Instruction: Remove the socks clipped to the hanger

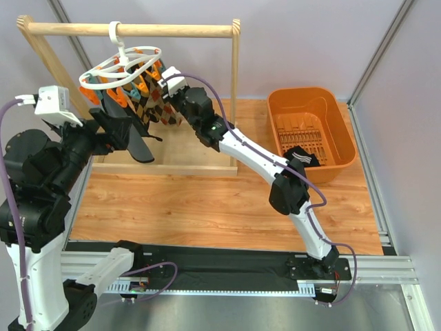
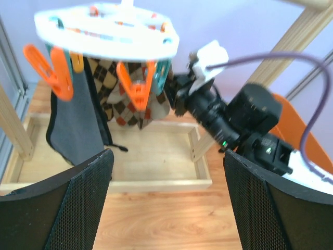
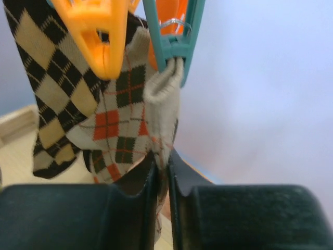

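Note:
The white ring hanger (image 1: pixel 120 63) hangs by its hook from the wooden rail, and it also shows in the left wrist view (image 2: pixel 106 31). Argyle socks (image 1: pixel 157 105) and a dark plain sock (image 2: pixel 78 125) hang from its orange and teal clips. My right gripper (image 1: pixel 170 86) is shut on an argyle sock (image 3: pixel 156 99) that hangs from a teal clip (image 3: pixel 174 41); the fabric runs down between its jaws (image 3: pixel 162 166). My left gripper (image 2: pixel 166 203) is open and empty, below and in front of the hanger, left of the socks (image 1: pixel 127 134).
The wooden rail frame (image 1: pixel 138 29) stands on a shallow wooden base (image 1: pixel 193 155) at the back left. An orange basket (image 1: pixel 344 131) at the right holds a black sock (image 1: pixel 300 157). A black strip runs along the table's near edge (image 1: pixel 227 265).

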`<action>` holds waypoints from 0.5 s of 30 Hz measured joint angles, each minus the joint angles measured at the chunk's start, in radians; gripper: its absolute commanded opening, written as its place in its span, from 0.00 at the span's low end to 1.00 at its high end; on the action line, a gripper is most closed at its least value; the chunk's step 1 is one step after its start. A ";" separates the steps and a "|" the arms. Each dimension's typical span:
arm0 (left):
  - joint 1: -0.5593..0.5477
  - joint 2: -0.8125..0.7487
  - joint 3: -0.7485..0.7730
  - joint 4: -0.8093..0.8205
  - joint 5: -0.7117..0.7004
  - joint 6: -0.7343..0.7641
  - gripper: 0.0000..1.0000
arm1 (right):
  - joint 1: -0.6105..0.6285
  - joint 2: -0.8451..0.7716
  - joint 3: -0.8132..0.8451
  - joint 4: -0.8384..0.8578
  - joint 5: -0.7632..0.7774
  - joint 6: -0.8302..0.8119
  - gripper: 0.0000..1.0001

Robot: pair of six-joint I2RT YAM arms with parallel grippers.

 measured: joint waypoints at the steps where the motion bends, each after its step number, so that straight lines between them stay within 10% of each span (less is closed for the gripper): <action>1: 0.000 0.018 0.034 0.000 0.000 0.001 0.92 | 0.000 -0.005 -0.014 0.006 0.006 -0.004 0.00; 15: 0.000 0.258 0.348 -0.022 -0.159 0.020 0.89 | 0.006 -0.365 -0.372 0.031 -0.026 0.009 0.00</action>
